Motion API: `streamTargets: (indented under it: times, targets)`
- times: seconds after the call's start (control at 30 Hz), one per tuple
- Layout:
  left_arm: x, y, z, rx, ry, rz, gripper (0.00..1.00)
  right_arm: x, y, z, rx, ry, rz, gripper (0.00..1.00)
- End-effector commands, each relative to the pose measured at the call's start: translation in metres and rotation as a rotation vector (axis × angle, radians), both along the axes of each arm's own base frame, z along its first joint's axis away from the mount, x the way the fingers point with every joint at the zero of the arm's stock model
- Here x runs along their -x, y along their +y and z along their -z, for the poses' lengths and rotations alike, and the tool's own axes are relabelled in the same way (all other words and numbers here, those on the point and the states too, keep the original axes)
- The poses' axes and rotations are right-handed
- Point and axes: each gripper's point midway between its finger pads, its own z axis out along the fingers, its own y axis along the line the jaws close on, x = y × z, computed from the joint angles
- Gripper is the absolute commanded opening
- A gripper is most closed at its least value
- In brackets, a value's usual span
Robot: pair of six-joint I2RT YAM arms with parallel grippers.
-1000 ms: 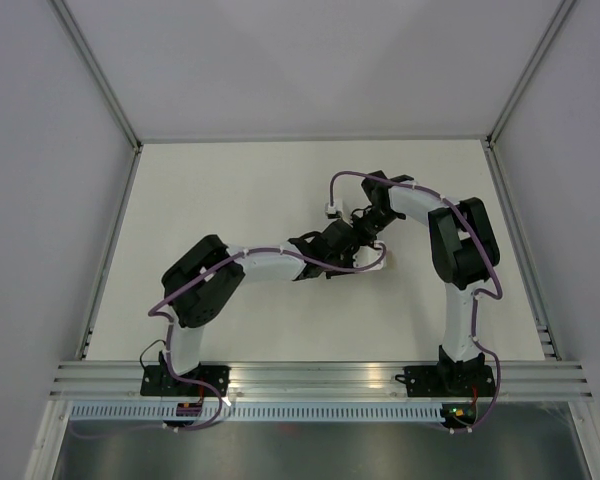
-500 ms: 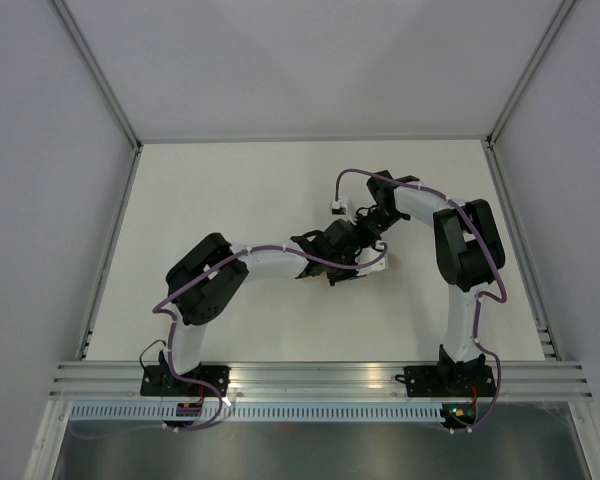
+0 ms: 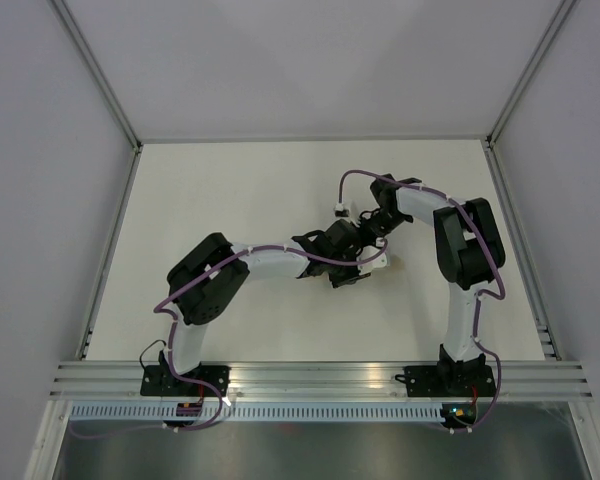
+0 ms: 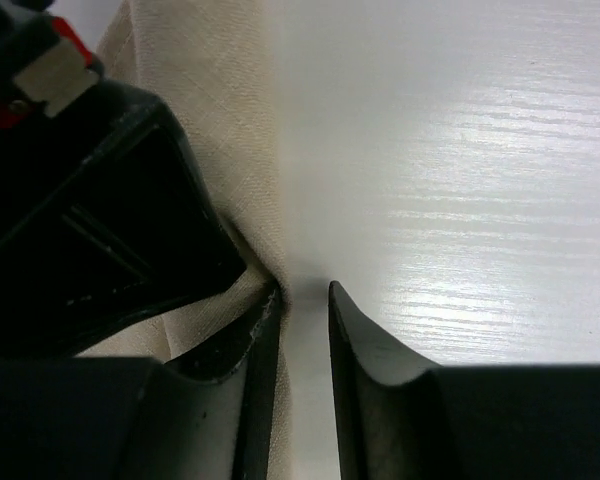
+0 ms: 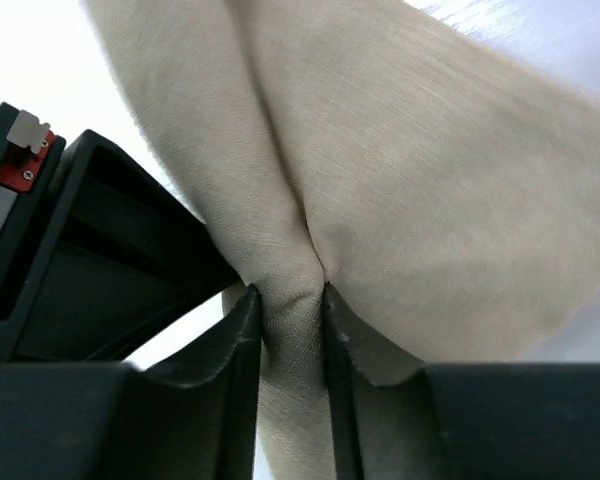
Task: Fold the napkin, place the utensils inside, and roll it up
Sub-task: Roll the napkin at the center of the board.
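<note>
Reaching inward, right fingers (image 5: 236,400) pinch the napkin (image 5: 410,200); left fingers (image 4: 380,410) nearly closed, grip unclear.

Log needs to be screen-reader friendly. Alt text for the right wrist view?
The right gripper is shut on a bunched fold of the beige napkin, which fans out upward across most of the frame. The left gripper, black, sits close at the left, its tip by the same fold.
</note>
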Motion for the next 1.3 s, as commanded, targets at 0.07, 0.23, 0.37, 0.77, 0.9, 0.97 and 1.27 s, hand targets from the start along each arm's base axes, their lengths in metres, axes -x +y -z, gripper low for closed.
streamTargets:
  times: [0.07, 0.23, 0.37, 0.77, 0.9, 0.97, 1.27]
  targets:
    - [0.000, 0.009, -0.009, 0.009, 0.021, -0.098, 0.39, 0.006, -0.022, 0.037, 0.116, 0.067, -0.033, 0.22]
    - [-0.025, 0.014, -0.043, 0.095, -0.159, -0.179, 0.44, 0.011, -0.024, 0.042, 0.124, 0.144, -0.062, 0.16]
    - [-0.048, 0.030, -0.059, 0.097, -0.351, -0.214, 0.46, 0.010, -0.025, 0.051, 0.124, 0.227, -0.104, 0.14]
    - [-0.062, 0.027, -0.032, 0.021, -0.480, -0.134, 0.62, 0.012, -0.023, 0.058, 0.106, 0.323, -0.136, 0.13]
    - [-0.057, 0.023, -0.021, 0.000, -0.457, -0.087, 0.62, 0.013, -0.025, 0.059, 0.121, 0.335, -0.139, 0.14]
    - [-0.057, 0.024, -0.014, -0.020, -0.462, -0.074, 0.62, 0.014, -0.025, 0.059, 0.117, 0.334, -0.141, 0.13]
    - [-0.056, 0.014, -0.031, -0.002, -0.622, -0.028, 0.62, 0.017, -0.028, 0.059, 0.124, 0.343, -0.159, 0.13]
